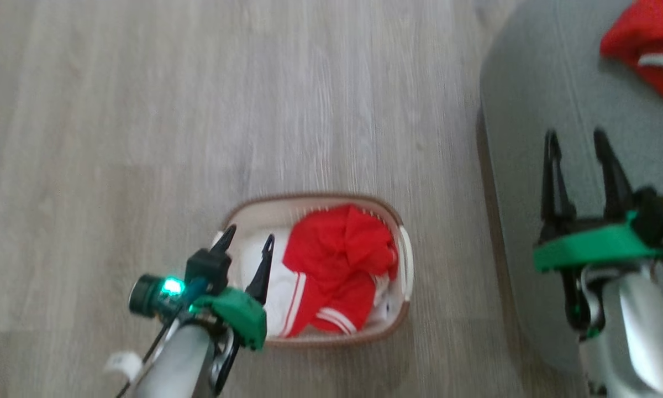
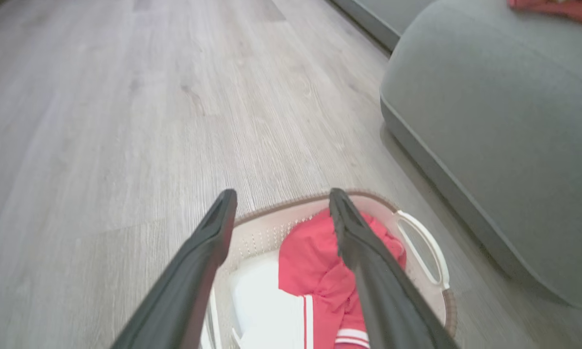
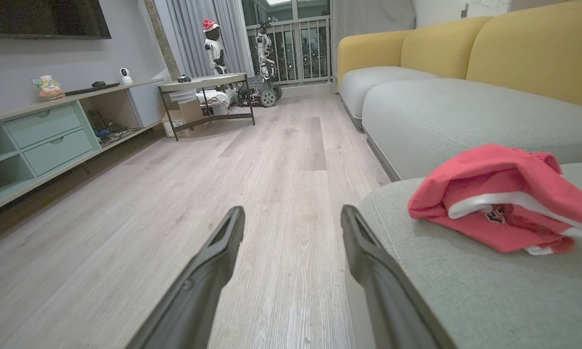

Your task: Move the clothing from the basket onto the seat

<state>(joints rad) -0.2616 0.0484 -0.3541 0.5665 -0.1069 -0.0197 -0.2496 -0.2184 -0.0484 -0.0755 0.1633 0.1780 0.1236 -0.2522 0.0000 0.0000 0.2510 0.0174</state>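
The white basket (image 1: 254, 213) (image 2: 266, 230) with a brown rim stands on the wood floor, left of the grey-green seat (image 1: 530, 99) (image 2: 490, 97) (image 3: 465, 286). Red clothing (image 1: 340, 260) (image 2: 310, 261) with white stripes lies bunched in it, toward its right side. Another red garment (image 1: 649, 44) (image 3: 499, 203) lies on the seat. My left gripper (image 1: 248, 243) (image 2: 279, 198) hovers open above the basket's left half, holding nothing. My right gripper (image 1: 577, 141) (image 3: 293, 218) is open and empty over the seat's front edge, left of the garment there.
Wood floor (image 1: 199, 99) spreads around the basket. In the right wrist view a yellow-backed sofa (image 3: 465, 53) runs along the right. A low TV cabinet (image 3: 43, 135) runs along the left; a small table (image 3: 203, 92) and parked robots (image 3: 262, 63) stand at the far end.
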